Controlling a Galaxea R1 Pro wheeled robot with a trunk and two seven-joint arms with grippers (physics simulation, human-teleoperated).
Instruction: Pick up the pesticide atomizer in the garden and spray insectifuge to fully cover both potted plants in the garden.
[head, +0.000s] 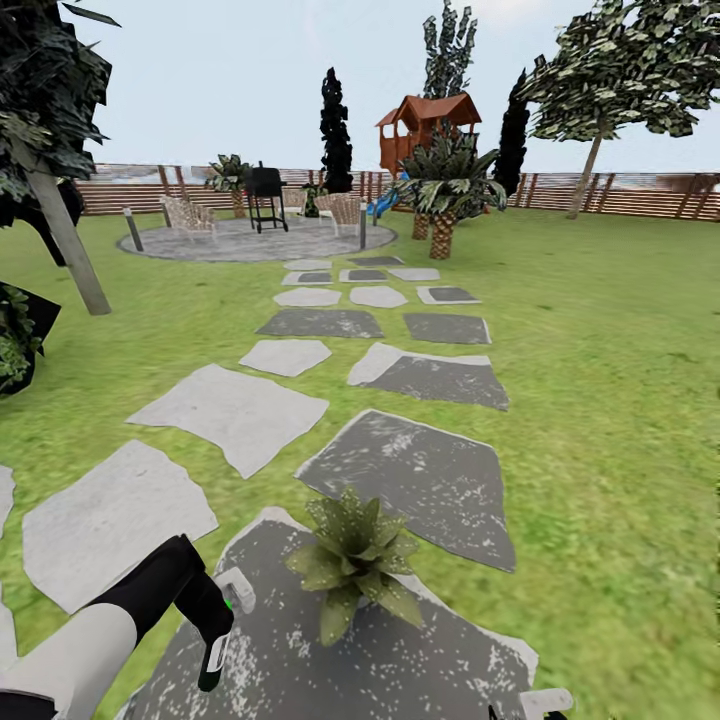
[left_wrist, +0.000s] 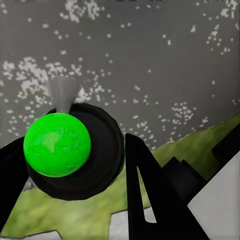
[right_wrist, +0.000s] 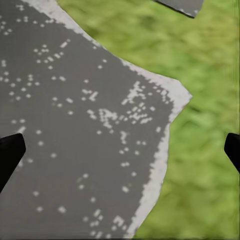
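A: Grey speckled stone (head: 380, 650) is shown underfoot in the garden, with one potted plant (head: 352, 560) set near its far edge, a rosette of pointed green leaves.

B: Where is the pesticide atomizer (left_wrist: 59, 145) placed?

A: It is gripped between the fingers of the left gripper (head: 222, 622), near the stone's left edge; its bright green top is seen from the left wrist. The right gripper (right_wrist: 120, 150) is spread wide over the stone's grassy edge, with nothing held.

B: What could be spoiled from here?

A: Probably coverage: if the nozzle is aimed at stone rather than leaves, the plant would be only partly wetted. A second plant cannot be made out on this stone.
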